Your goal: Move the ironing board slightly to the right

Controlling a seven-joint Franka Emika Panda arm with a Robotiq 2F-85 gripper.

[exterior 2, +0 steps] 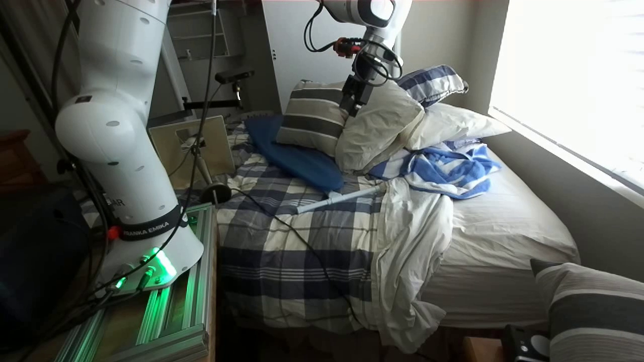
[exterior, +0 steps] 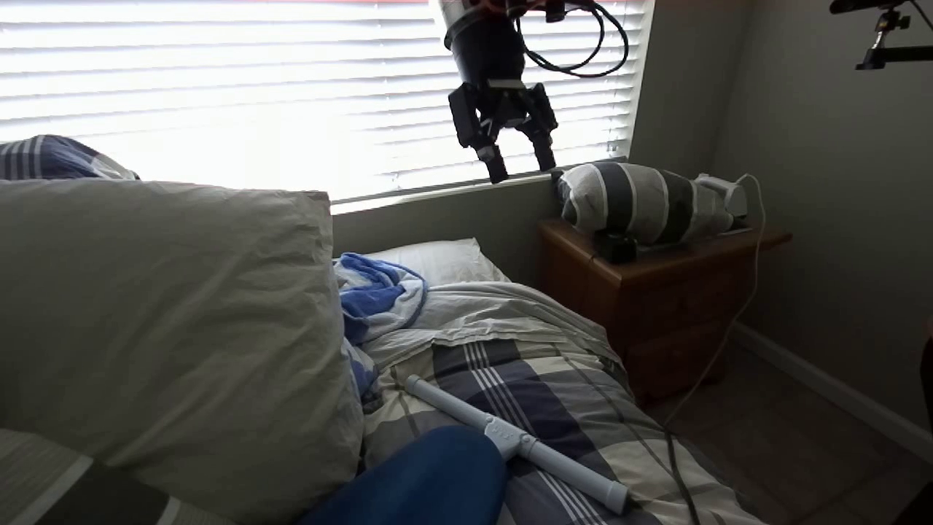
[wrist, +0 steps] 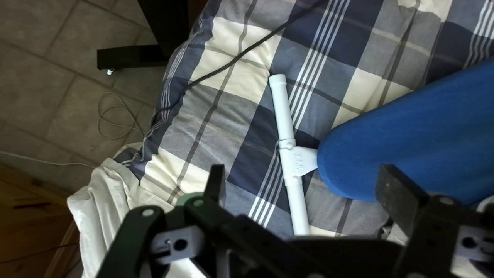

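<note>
Left to right in an exterior view, we list one large off-white pillow [exterior: 171, 328], propped upright; one blue-and-white towel [exterior: 379, 292], crumpled; and one ironing board [exterior: 430, 474], blue, with a pale T-shaped foot [exterior: 510, 442], lying on plaid bedding [exterior: 583, 408] near the pillow. Next, we enter one gripper [exterior: 522, 171], fingers spread wide, holding and touching nothing, in the air above the bedding, well apart from the board. Last, we record one striped cushion [exterior: 645, 200] on a wooden nightstand [exterior: 670, 313].
</note>
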